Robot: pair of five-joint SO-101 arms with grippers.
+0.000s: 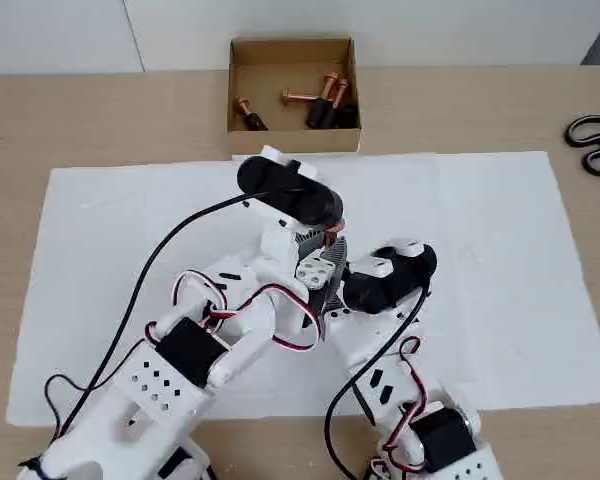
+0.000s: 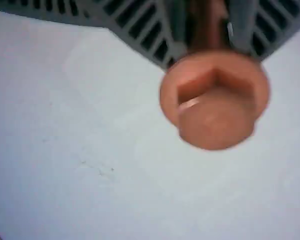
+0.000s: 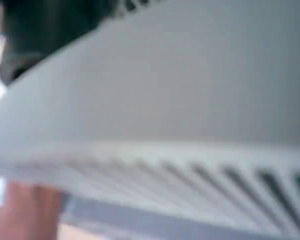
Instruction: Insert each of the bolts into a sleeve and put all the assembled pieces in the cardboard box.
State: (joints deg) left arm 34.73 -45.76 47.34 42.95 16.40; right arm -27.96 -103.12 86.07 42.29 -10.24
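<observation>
While the copper bolt is hanging over the white sheet, the left gripper is pinching its shank between gray ribbed fingers. The right gripper is crowding close beside it; whether it is gripping anything cannot be told. Beyond the sheet, the cardboard box is holding bolts in black sleeves, and scissors are lying well off to the right

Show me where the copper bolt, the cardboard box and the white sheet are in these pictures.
copper bolt (image 2: 215, 102): left wrist view, on the face of its hex head.
cardboard box (image 1: 293, 141): high view, on its near outer wall.
white sheet (image 1: 500, 250): high view, on a bare stretch of it.
</observation>
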